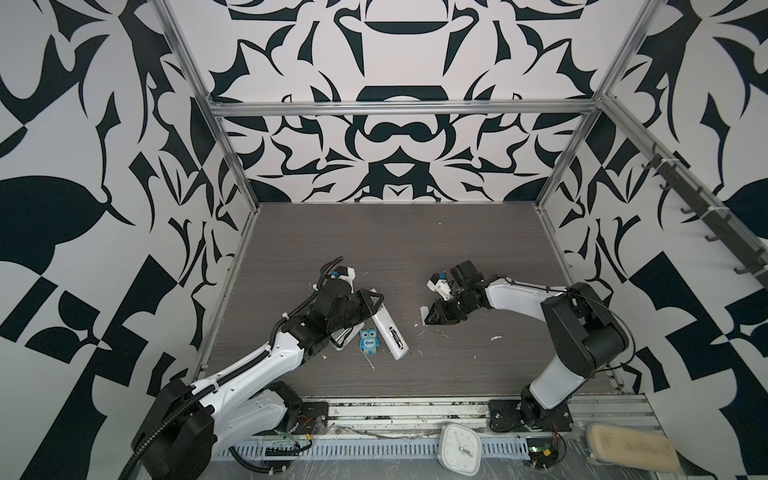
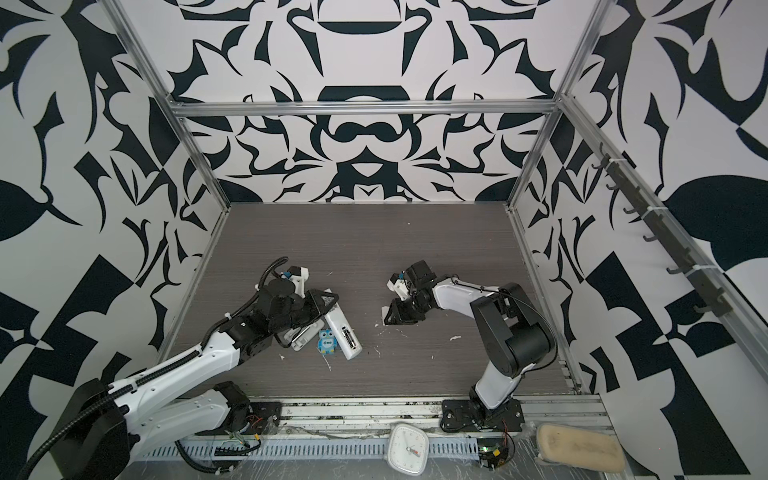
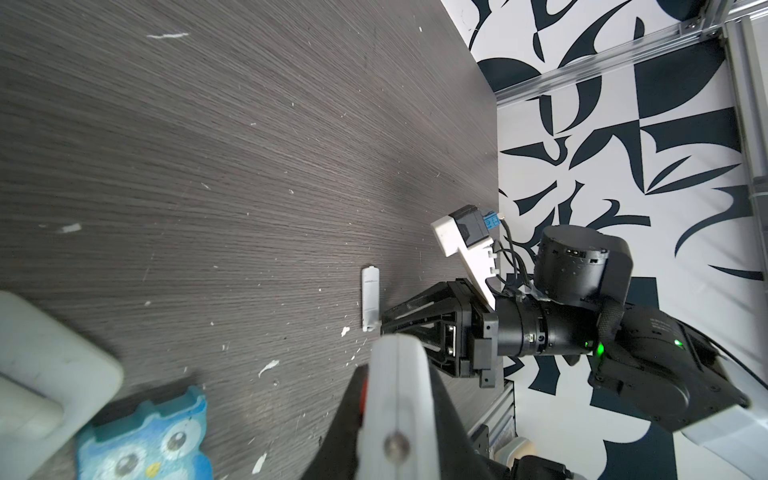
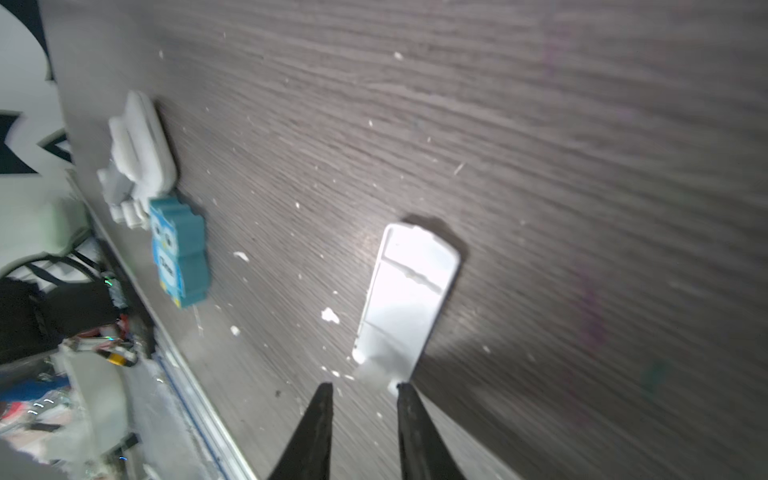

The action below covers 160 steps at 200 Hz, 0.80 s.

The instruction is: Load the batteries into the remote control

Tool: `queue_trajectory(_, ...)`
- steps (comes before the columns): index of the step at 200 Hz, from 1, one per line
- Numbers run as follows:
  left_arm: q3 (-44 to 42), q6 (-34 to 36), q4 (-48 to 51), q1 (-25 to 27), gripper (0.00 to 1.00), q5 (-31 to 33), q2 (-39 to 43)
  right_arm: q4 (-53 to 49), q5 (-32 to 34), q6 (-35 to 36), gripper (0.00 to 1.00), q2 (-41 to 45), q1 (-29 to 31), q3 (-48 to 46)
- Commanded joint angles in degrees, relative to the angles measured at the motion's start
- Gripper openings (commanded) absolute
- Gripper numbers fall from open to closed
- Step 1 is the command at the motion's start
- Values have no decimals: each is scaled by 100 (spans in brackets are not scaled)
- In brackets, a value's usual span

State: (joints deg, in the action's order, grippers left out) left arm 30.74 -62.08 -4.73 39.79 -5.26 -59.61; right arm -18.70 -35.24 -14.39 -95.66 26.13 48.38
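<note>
The remote control [image 1: 390, 332] [image 2: 345, 332] is a slim white bar held back-up in the air over the left of the table. Its dark open compartment [image 1: 397, 337] faces up. My left gripper [image 1: 372, 305] [image 3: 395, 365] is shut on its far end, and the left wrist view shows the remote control [image 3: 397, 415] edge-on between the black jaws. A small flat white cover [image 4: 409, 291] [image 1: 424, 312] [image 3: 370, 299] lies on the table. My right gripper [image 4: 362, 386] [image 1: 428, 321] stands open just to the right of it, holding nothing. I cannot make out the batteries.
A blue owl figure [image 1: 369, 341] [image 4: 178, 253] stands beside the remote. A grey-white tray [image 1: 343, 343] lies partly under the left arm. White crumbs dot the dark wood table. A clock [image 1: 460, 451] and a beige pad [image 1: 631, 453] lie beyond the front rail.
</note>
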Motion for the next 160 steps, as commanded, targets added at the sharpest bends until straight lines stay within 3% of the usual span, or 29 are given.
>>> queue_trajectory(1, 106, 7, -18, 18, 0, 65, 109, -411, 324, 149, 37, 217, 15, 219)
queue_trajectory(59, 50, 21, -131, 20, 0, 29, 117, -1218, 1115, 494, 49, 214, 49, 813)
queue_trajectory(107, -300, 61, -259, 20, 0, -62, 570, -1610, 1622, 443, 49, -243, 488, 1333)
queue_trajectory(160, -444, 414, 328, 18, 0, -197, 1285, -2220, 2611, 7, 49, -808, 665, 2023)
